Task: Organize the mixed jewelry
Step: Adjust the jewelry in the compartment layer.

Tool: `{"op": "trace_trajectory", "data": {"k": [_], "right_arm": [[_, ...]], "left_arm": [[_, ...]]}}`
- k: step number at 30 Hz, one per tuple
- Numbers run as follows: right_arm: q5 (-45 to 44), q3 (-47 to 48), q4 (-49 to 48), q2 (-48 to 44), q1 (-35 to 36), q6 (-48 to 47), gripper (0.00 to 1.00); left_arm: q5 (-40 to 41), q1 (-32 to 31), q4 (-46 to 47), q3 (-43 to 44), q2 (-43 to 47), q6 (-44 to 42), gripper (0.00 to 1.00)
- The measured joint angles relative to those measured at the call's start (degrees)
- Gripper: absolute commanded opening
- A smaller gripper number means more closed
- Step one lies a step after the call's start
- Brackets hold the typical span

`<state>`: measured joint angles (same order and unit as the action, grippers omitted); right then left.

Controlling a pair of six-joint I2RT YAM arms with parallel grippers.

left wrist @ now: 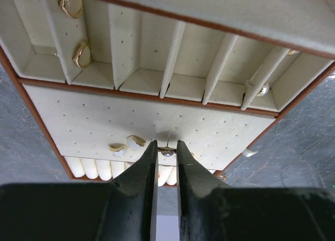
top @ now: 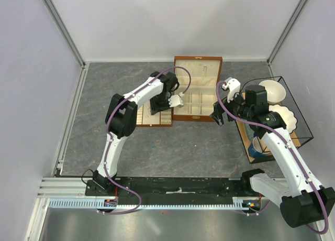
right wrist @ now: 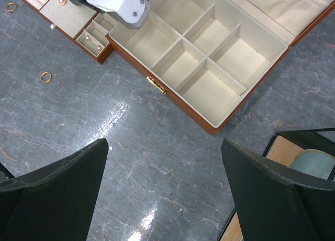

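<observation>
My left gripper (left wrist: 167, 149) is nearly closed on a tiny pearl stud earring (left wrist: 167, 153), its pin pointing at the perforated cream pad of the flat tray (left wrist: 78, 120). Two gold-backed earrings (left wrist: 128, 145) lie on that pad. Gold rings (left wrist: 81, 53) sit in the tray's slots and a stud (left wrist: 263, 89) in a far slot. One small piece (left wrist: 250, 152) lies on the table beside the tray. In the top view the left gripper (top: 158, 107) is over the tray (top: 146, 120). My right gripper (right wrist: 165, 144) is open and empty above bare table. A loose gold ring (right wrist: 46, 76) lies left of it.
The brown wooden box (top: 196, 89) stands open right of the tray, its cream compartments (right wrist: 209, 57) empty. A black wire basket (top: 301, 115) at the right holds white bowls (top: 272, 89) and a blue cup (top: 256, 146).
</observation>
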<state>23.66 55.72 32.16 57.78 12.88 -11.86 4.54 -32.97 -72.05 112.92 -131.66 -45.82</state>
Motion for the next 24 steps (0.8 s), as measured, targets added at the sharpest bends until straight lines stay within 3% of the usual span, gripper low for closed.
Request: {"op": "trace_trajectory", "data": {"k": [24], "right_arm": [[0.0,0.0,0.0,0.0,0.0,0.0,0.98]], "left_arm": [[0.72,-0.61,-0.31,0.9,0.0,-0.52,0.02]]}}
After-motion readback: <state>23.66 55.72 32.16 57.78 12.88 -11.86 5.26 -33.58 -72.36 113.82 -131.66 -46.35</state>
